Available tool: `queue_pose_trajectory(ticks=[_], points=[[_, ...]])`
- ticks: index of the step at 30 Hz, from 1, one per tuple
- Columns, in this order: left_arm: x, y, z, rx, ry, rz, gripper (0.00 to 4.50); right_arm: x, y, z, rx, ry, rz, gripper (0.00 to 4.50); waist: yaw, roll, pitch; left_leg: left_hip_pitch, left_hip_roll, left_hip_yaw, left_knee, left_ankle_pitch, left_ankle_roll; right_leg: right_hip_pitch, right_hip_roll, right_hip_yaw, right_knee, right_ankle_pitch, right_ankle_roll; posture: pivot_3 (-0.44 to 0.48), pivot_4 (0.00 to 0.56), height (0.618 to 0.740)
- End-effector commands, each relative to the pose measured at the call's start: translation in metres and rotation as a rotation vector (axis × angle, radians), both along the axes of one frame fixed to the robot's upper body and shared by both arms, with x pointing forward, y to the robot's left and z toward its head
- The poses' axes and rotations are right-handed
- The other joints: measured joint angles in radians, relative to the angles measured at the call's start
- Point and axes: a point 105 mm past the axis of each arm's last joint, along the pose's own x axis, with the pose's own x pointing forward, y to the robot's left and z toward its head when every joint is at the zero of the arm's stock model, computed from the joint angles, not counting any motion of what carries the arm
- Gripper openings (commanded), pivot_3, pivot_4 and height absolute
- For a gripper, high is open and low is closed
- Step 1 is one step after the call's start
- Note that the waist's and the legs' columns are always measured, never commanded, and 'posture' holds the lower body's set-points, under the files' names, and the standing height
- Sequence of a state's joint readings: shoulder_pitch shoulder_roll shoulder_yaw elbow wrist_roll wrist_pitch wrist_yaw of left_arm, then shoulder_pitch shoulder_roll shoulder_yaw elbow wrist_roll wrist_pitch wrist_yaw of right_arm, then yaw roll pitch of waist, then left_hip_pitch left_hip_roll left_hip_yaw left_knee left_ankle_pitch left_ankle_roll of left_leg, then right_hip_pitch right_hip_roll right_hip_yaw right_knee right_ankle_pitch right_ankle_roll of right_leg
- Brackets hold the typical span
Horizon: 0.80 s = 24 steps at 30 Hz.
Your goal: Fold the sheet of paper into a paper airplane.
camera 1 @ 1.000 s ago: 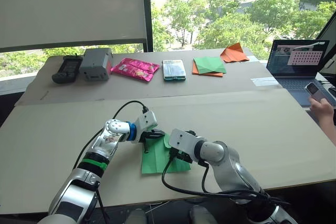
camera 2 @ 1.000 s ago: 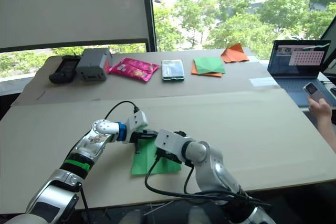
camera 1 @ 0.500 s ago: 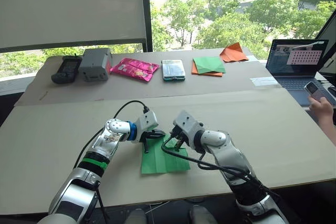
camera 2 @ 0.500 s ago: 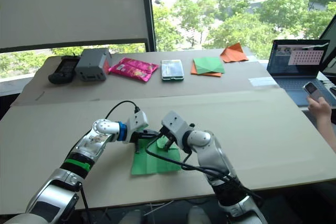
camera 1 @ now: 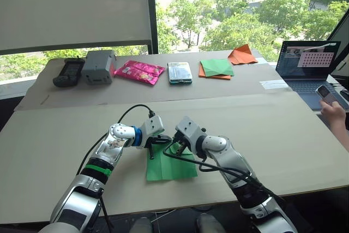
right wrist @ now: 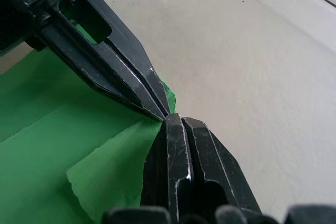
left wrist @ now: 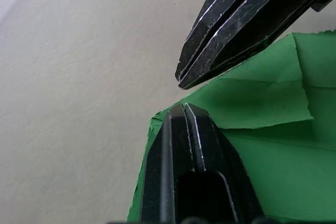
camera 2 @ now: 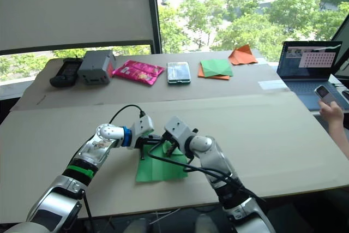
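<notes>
- Paper (camera 1: pixel 170 165): bright green sheet with crease lines, lying flat on the near part of the table (camera 1: pixel 283 135), between the two arms. A small flap at its far corner is folded over onto the sheet.
- Left hand (camera 1: pixel 163 141): at the far edge of the paper, fingers pressed together. Tips sit over the paper's far corner; it probably pinches the edge there, though the wrist view does not show paper between the fingers.
- Right hand (camera 1: pixel 178 145): just beside the left hand, tips nearly touching it at the same corner. Fingers closed on each other; the folded flap lies right at its tips, and whether it has hold of the flap cannot be told.
- Far side of table, from the robot's left to right: black device (camera 1: pixel 68 72), grey box (camera 1: pixel 99 65), pink packet (camera 1: pixel 139 71), phone-like slab (camera 1: pixel 180 72), darker green square (camera 1: pixel 217 67) lying on an orange sheet (camera 1: pixel 203 72), orange folded shape (camera 1: pixel 242 55).
- Right edge: open laptop (camera 1: pixel 308 66); a person's hand (camera 1: pixel 334 113) holding a small device (camera 1: pixel 328 94).
- Background: window with trees outside, a blind covering the left part.
</notes>
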State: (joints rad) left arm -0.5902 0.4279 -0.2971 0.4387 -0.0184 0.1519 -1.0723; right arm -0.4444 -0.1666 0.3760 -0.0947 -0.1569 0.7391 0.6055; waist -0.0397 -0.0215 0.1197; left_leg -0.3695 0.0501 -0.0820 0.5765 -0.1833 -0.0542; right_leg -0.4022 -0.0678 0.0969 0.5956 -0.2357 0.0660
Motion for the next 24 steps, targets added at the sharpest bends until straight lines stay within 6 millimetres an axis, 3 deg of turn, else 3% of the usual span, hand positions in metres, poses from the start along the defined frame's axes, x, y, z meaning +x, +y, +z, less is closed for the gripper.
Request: queue_pose_trajectory(ticks=[1, 24], points=[[-0.01, 0.006, -0.026, 0.076, 0.075, 0.004, 0.0, -0.004, 0.002, 0.0, 0.006, 0.001, 0.011, 0.03, 0.0, 0.0, 0.0, 0.0, 0.0, 0.0, 0.0, 0.0, 0.0, 0.0, 0.0, 0.0, 0.0, 0.0, 0.0, 0.0, 0.15, 0.732], [-0.013, 0.007, -0.027, 0.079, 0.071, -0.001, 0.0, -0.022, -0.021, -0.028, -0.048, 0.147, -0.042, 0.03, -0.001, 0.002, -0.004, 0.0, 0.0, 0.0, 0.0, -0.002, -0.003, 0.0, 0.0, 0.0, 0.0, 0.0, 0.0, 0.0, 0.15, 0.732]])
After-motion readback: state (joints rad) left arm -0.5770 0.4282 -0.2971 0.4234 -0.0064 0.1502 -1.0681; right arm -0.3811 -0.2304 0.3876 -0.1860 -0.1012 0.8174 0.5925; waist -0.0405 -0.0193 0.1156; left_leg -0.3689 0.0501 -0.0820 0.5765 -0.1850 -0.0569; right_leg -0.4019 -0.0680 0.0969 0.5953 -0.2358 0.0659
